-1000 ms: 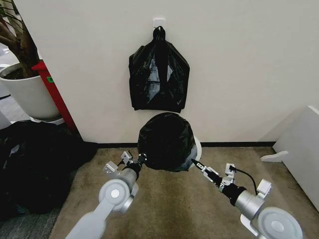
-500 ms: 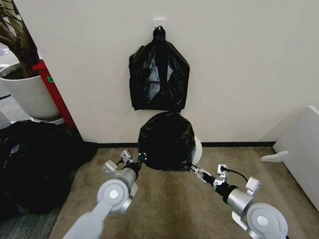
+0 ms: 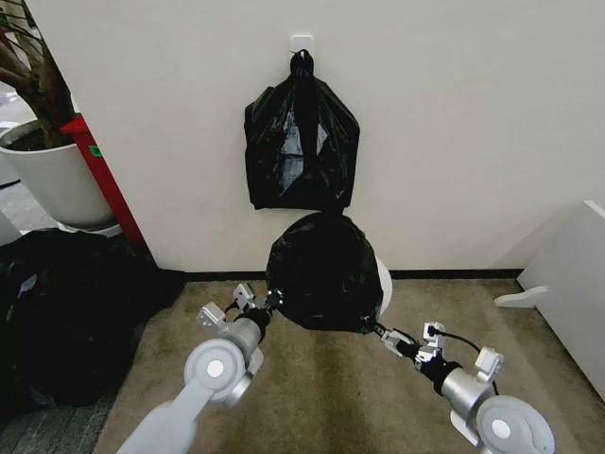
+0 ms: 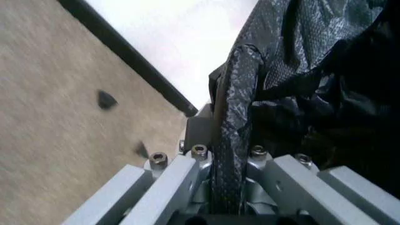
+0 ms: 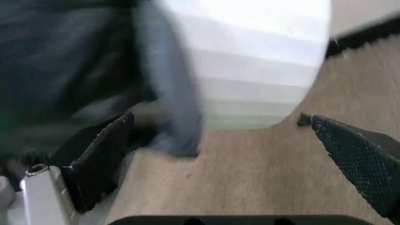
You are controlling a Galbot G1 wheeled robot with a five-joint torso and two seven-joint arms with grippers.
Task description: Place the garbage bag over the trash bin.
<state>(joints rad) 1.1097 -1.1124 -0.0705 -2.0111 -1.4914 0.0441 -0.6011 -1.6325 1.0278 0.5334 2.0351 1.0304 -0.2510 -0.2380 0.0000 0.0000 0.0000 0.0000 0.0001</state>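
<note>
Garbage bag [image 3: 323, 270] upright over trash bin [image 3: 381, 288].

A: Supporting surface?
B: Floor, covered in tan short-pile carpet [image 3: 321, 378], bordered by a dark baseboard [image 3: 454, 274] where it meets the wall.

A: Items standing on it?
B: One trash bin [image 3: 382, 288], cream-white, close to the wall; a garbage bag [image 3: 321, 270] covers most of it, so just a sliver of its side shows. In the right wrist view its tapered base [image 5: 250, 93] rests on the carpet.

A: To the robot's left?
B: A large dark heap of bags [image 3: 66, 303] lying on the floor, and beyond it a white plant pot [image 3: 52, 175] on a pale saucer.

A: To the right?
B: A white piece of furniture [image 3: 567, 284] with a foot on the carpet.
</note>
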